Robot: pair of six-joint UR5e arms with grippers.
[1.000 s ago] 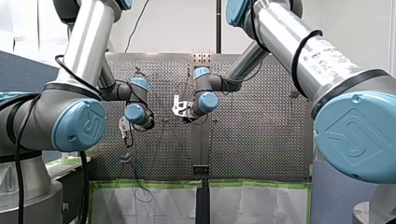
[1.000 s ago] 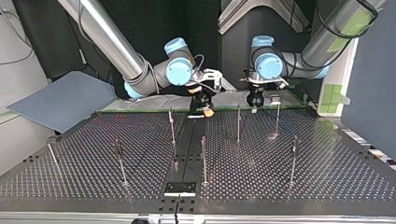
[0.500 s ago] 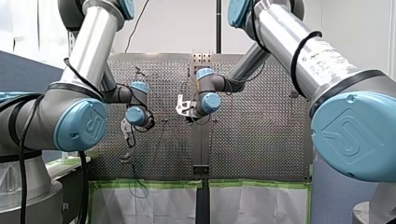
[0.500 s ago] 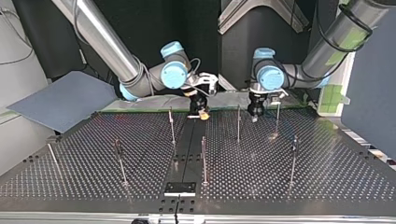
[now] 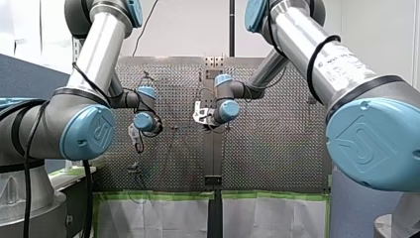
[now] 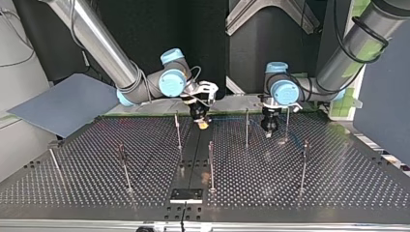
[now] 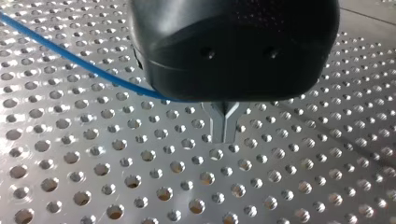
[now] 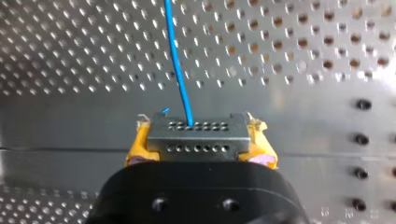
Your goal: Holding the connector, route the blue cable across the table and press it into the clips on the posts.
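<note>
Right end effector point(image 6: 201, 121) shifted; grey multi-hole connector point(image 8: 198, 136), thin blue cable point(image 8: 177, 60).

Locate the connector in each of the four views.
Right wrist view: connector between yellow-padded fingers, over the table's plain centre strip.
Top view: at my right gripper, over that strip; too small to make out.
Front view: hidden.
Left wrist view: absent.
Shared landmark: the centre strip.
</note>
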